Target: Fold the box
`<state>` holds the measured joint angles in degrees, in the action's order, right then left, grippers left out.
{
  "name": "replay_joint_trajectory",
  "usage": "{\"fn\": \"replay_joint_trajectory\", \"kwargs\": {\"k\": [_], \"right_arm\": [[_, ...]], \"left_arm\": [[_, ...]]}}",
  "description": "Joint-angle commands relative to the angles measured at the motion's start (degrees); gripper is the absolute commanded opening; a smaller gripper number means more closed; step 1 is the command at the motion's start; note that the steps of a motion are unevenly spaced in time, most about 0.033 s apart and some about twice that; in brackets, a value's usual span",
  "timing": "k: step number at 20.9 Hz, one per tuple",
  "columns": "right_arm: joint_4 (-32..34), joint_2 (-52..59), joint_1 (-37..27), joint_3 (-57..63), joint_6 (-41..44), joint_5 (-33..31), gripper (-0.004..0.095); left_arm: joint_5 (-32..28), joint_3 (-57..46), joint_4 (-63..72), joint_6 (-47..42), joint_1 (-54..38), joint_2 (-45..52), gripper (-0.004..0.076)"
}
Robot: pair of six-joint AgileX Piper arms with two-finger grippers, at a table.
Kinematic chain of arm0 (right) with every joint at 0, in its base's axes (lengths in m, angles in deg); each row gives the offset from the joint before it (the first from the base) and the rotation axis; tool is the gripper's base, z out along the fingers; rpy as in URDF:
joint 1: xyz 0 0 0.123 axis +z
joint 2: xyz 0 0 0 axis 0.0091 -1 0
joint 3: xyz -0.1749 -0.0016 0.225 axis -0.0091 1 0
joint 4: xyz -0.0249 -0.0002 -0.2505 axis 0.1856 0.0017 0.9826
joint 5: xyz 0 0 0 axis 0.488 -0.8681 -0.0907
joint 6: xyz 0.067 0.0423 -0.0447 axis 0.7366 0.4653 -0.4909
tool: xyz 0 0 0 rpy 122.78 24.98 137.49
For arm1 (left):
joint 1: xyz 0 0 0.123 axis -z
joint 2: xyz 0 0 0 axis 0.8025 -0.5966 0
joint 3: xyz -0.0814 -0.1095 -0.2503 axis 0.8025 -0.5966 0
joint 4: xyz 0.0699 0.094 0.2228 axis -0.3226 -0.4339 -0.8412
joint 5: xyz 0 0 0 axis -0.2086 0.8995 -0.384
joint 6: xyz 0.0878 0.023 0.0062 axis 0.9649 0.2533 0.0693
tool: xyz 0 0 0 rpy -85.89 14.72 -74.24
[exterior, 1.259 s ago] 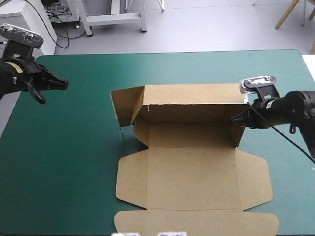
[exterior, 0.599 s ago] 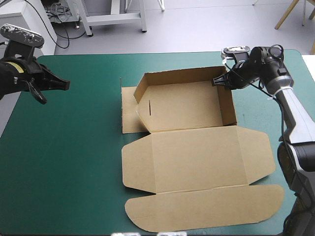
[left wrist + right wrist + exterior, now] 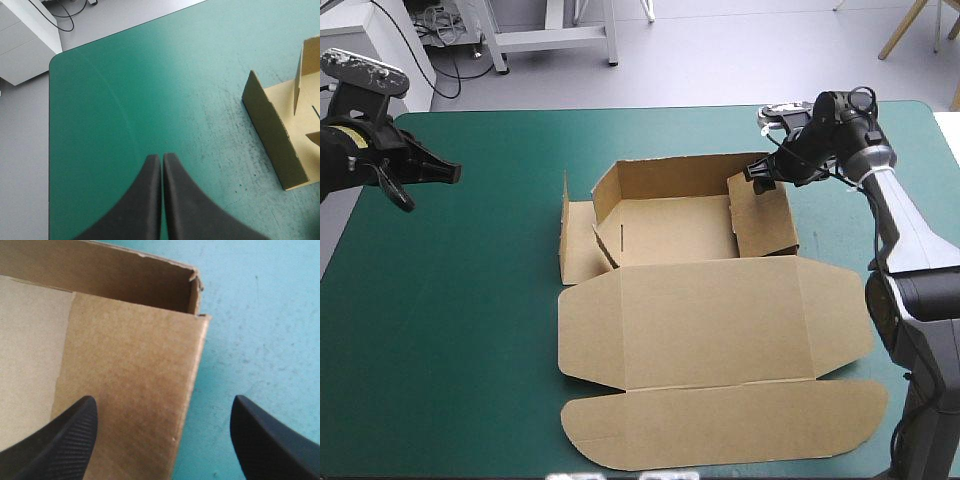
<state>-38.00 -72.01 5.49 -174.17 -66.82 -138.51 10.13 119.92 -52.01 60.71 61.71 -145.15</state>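
Right jaws spread, straddling the box's (image 3: 131,390) right end wall. Left jaws pressed together, well apart to its left.

box (image 3: 272,135) cut off, both wrist views

Right pincer (image 3: 757,172) seemingly astride box wall (image 3: 766,216)

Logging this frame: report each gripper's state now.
Left gripper: shut, empty, over the teal-green cover.
Right gripper: open, astride a wall of the box, gripping nothing.
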Motion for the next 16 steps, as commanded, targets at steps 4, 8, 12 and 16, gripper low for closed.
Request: {"fn": "replay_joint_trajectory", "kwargs": {"k": [4, 8, 12, 16], "right_arm": [[0.9, 11.3, 0.0, -2.5, -0.1, -0.3, 0.0713], [1.3, 23.0, 0.0, -2.5, 0.1, -0.3, 0.0713], [2.7, 29.6, 0.0, -2.0, 0.9, -0.3, 0.0713], [4.1, 29.8, 0.0, 1.6, 1.6, -0.3, 0.0713]], "left_arm": [[-1.9, 1.6, -2.8, -0.3, -0.2, 1.4, -0.0003], [-1.0, 1.1, -4.5, -0.7, -0.2, 1.4, -0.0003], [-1.6, -0.8, -5.1, -0.7, -0.2, 1.4, -0.0003], [-1.3, -1.2, -4.0, -0.7, -0.2, 1.4, -0.0003]]}}
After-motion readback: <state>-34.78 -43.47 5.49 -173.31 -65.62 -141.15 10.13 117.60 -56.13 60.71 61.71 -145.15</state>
